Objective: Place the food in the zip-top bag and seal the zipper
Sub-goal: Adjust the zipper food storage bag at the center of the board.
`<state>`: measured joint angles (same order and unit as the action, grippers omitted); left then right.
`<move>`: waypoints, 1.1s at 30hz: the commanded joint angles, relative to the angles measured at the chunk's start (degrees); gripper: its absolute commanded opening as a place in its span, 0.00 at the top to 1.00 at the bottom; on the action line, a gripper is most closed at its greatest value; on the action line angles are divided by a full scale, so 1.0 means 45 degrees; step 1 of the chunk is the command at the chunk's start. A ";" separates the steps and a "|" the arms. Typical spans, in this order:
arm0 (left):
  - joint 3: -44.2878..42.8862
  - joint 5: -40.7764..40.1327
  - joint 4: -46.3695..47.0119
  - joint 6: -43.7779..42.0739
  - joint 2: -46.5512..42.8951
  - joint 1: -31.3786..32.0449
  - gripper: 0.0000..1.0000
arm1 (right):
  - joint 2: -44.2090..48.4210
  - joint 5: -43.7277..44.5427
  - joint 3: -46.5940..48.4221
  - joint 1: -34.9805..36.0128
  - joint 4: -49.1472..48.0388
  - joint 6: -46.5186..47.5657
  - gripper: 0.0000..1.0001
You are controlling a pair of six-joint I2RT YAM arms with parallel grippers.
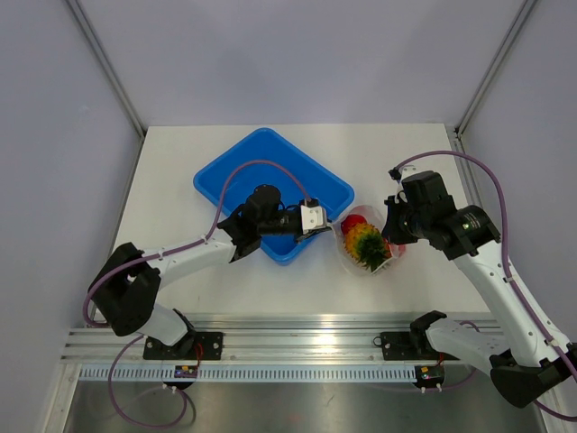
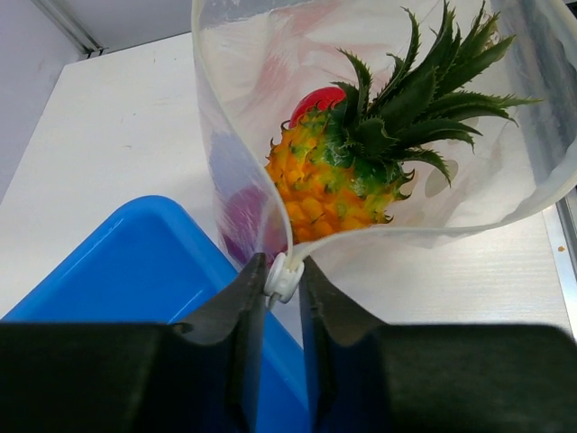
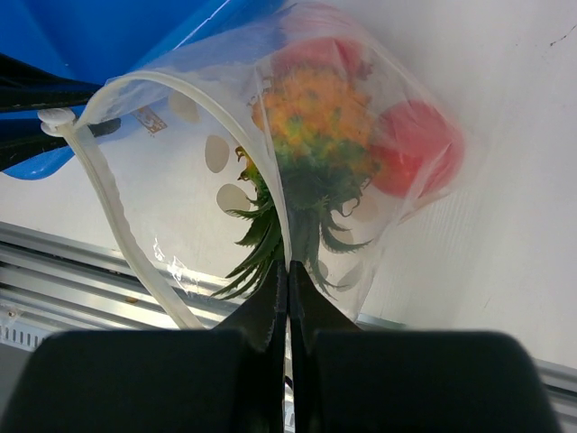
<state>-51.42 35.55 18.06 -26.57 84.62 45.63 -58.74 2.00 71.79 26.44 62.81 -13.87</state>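
Observation:
The clear zip-top bag [image 1: 368,257] is held up over the table by both grippers, right of the tray, with its mouth open. Inside are the orange pineapple [image 1: 365,242] and a red fruit [image 1: 353,222]. My left gripper [image 1: 325,225] is shut on the white slider of the zipper [image 2: 284,278] at the bag's left end. The pineapple [image 2: 338,176] and a red fruit [image 2: 315,97] show through the mouth. My right gripper [image 1: 390,240] is shut on the bag's rim [image 3: 275,194] at the right end. The right wrist view shows the pineapple [image 3: 311,135] and two red fruits [image 3: 415,158] inside.
The blue tray [image 1: 234,171] sits left of the bag, under my left arm; its corner shows in the left wrist view [image 2: 117,271]. An aluminium rail [image 1: 297,343] runs along the table's near edge. The cage's posts stand at the back corners.

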 commanded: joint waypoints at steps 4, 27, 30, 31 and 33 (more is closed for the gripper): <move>-0.0682 -0.0185 0.0362 0.0005 -0.0015 -0.0081 0.99 | 0.0104 -0.0073 0.0473 -0.0152 -0.0383 0.0054 1.00; -0.1620 0.0986 -0.1552 0.4965 -0.1851 0.0017 1.00 | -0.0227 -0.1537 0.3028 -0.0211 0.1002 0.1108 0.58; -0.2165 0.1259 -0.2465 0.5142 -0.1716 0.0037 1.00 | -0.0675 -0.2045 0.4490 -0.0210 0.1666 0.1538 0.52; -0.2361 0.1357 -0.2819 0.5103 -0.1618 0.0017 1.00 | -0.0832 -0.2162 0.4709 -0.0191 0.1977 0.1674 0.52; -0.2947 0.1455 -0.3639 0.5025 -0.1306 0.0017 1.00 | -0.1339 -0.2416 0.5061 -0.0172 0.2156 0.1968 0.53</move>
<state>-59.31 39.05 4.62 -5.06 78.52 45.67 -62.22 -4.89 91.13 25.76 69.41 -8.47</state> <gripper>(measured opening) 0.115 0.472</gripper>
